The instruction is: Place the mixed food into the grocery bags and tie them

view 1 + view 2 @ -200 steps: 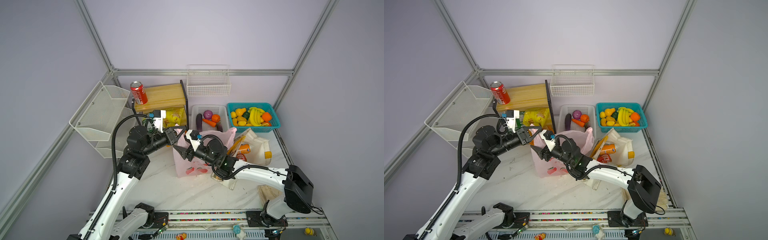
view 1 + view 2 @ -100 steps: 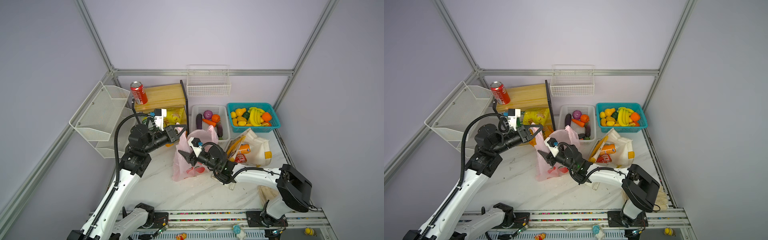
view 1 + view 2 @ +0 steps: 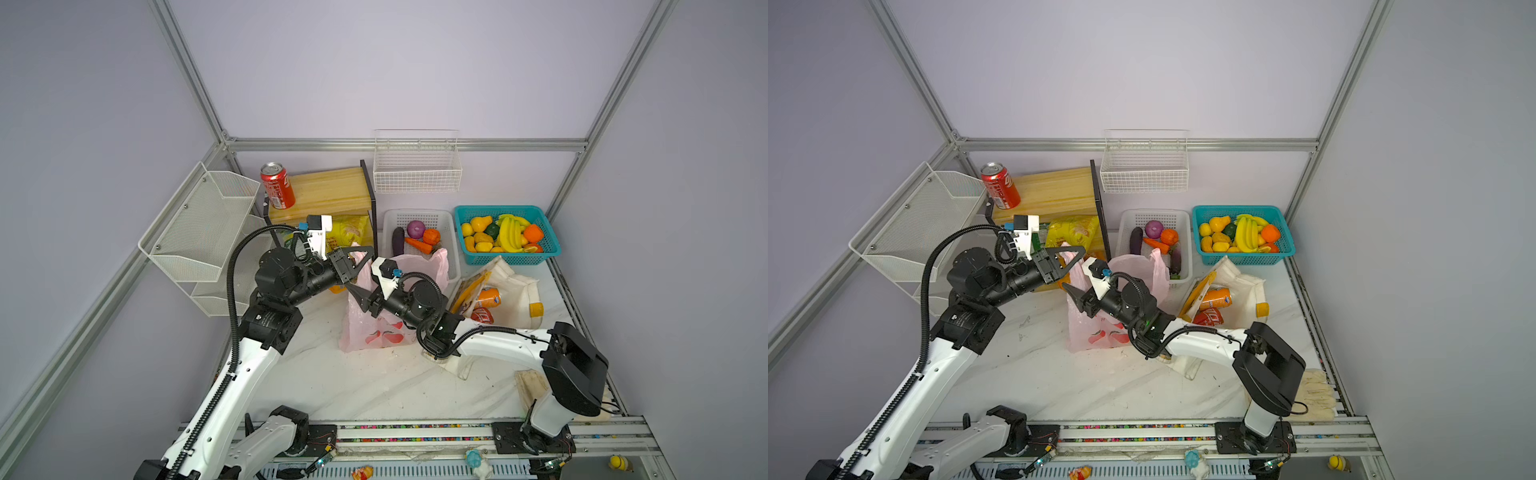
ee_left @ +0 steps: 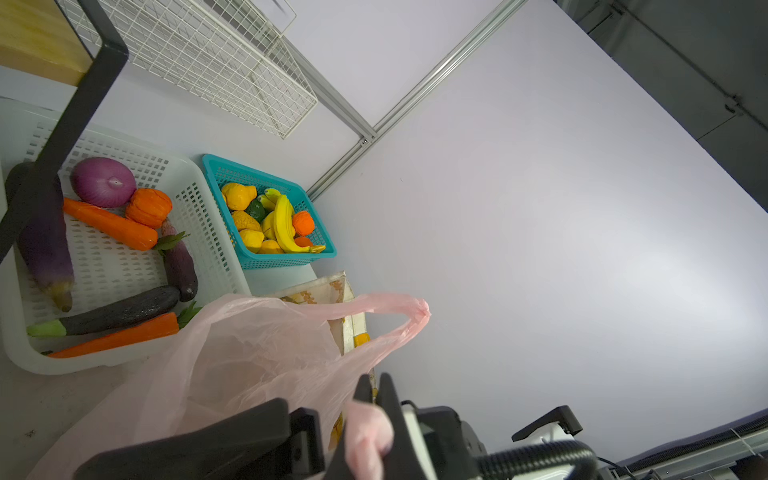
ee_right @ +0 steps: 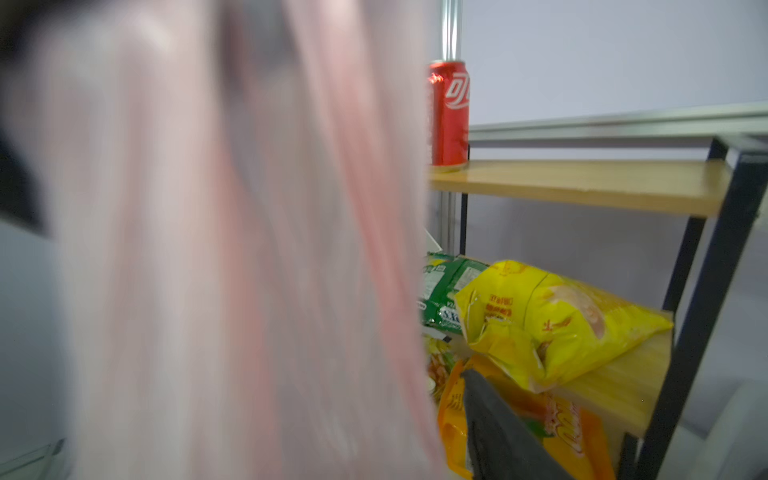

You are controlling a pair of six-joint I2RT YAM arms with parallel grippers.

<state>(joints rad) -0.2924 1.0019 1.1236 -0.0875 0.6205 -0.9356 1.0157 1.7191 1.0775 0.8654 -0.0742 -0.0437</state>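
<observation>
Beneath left claw (image 4: 374, 395), pink bag (image 3: 370, 332) now hangs narrower, seemingly slack.

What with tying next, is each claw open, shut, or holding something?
Left claw: shut on the bag handle.
Right claw: at the bag, cannot tell.

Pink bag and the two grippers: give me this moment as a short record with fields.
pink bag: standing, handles up
left gripper: shut on one handle of the pink bag
right gripper: at the bag's top; grip unclear
white tote: lying open, orange can and red can inside
shelf can: red, upright on the wooden shelf
</observation>
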